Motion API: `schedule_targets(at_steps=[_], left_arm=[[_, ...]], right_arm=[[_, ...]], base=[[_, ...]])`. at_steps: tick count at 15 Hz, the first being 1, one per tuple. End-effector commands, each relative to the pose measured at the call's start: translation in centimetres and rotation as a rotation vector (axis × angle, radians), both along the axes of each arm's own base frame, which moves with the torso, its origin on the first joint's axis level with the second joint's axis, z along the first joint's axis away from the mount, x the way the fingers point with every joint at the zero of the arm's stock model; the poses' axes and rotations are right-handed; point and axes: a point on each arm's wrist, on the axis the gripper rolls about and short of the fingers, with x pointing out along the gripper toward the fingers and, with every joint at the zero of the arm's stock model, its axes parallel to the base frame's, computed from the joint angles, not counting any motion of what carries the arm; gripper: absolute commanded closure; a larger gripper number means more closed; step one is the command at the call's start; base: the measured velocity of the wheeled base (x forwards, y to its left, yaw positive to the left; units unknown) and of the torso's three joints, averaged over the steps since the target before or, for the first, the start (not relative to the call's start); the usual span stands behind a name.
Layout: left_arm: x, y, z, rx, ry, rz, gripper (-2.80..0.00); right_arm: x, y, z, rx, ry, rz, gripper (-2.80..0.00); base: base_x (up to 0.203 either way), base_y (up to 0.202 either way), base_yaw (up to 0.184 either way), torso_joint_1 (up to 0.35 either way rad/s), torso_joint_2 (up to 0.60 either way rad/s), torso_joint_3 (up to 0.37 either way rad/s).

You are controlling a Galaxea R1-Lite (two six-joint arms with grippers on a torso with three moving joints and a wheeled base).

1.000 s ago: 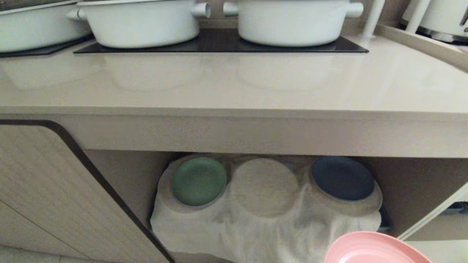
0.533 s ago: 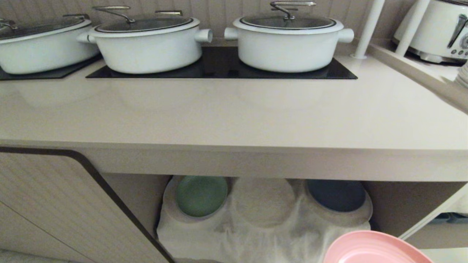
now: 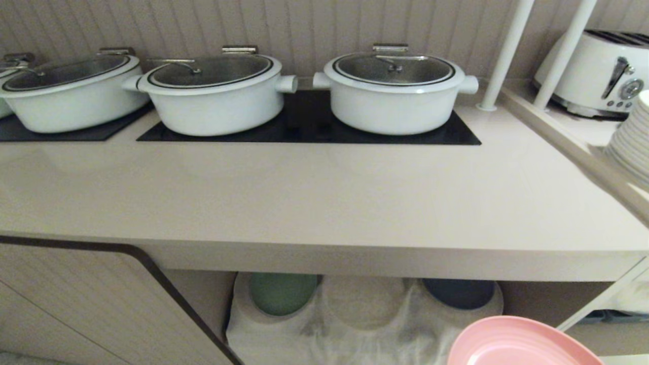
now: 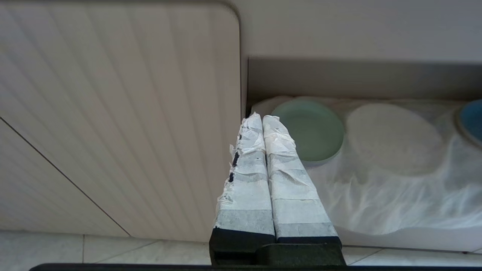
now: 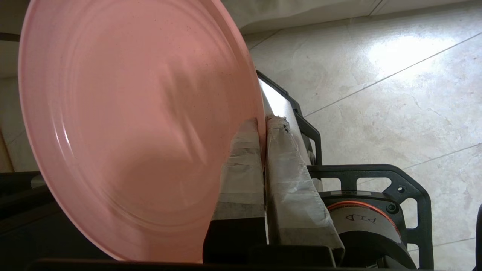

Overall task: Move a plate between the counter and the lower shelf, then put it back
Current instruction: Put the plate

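The salmon-pink plate (image 3: 512,342) pokes into the head view's bottom right corner, in front of and below the counter (image 3: 314,203). In the right wrist view the plate (image 5: 128,128) fills most of the picture, with my right gripper (image 5: 263,122) shut on its rim, one taped finger on each face. The lower shelf (image 3: 365,309) shows under the counter's thick front edge, its white cloth (image 4: 395,195) wrinkled. My left gripper (image 4: 262,118) hangs shut and empty in front of the cabinet door (image 4: 113,113), beside the shelf opening.
A green plate (image 3: 281,293), a cloth-covered round (image 3: 362,301) and a dark blue plate (image 3: 459,293) sit in the shelf. Four lidded white pots (image 3: 393,91) stand on black hob panels (image 3: 309,126). At the right stand white poles (image 3: 502,56), a toaster (image 3: 598,71) and stacked white plates (image 3: 634,142).
The whole head view has shifted: the counter and pots have slid down the picture and the shelf opening has narrowed, so the camera has risen. The pink plate keeps its place in the corner.
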Motion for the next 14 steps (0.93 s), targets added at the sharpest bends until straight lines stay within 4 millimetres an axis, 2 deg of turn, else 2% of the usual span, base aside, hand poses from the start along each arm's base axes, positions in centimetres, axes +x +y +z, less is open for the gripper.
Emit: schedule_targets(at_steps=[1,9,14], left_arm=[[0.00,0.00,0.00,-0.001,0.000,0.000,0.00],[0.00,0.00,0.00,-0.001,0.000,0.000,0.00],[0.00,0.00,0.00,-0.001,0.000,0.000,0.00]], right_arm=[[0.03,0.01,0.09,0.001,0.002,-0.003,0.00],[-0.11,-0.05,0.14,0.003,-0.002,-0.003,0.00],[-0.13,-0.06,0.15,0.004,-0.003,-0.003,0.00]], base=[[0.000,0.000,0.000,0.249,-0.55,-0.286],[0.000,0.000,0.000,0.276,-0.59,-0.312],[0.000,0.000,0.000,0.197,-0.39,-0.207]])
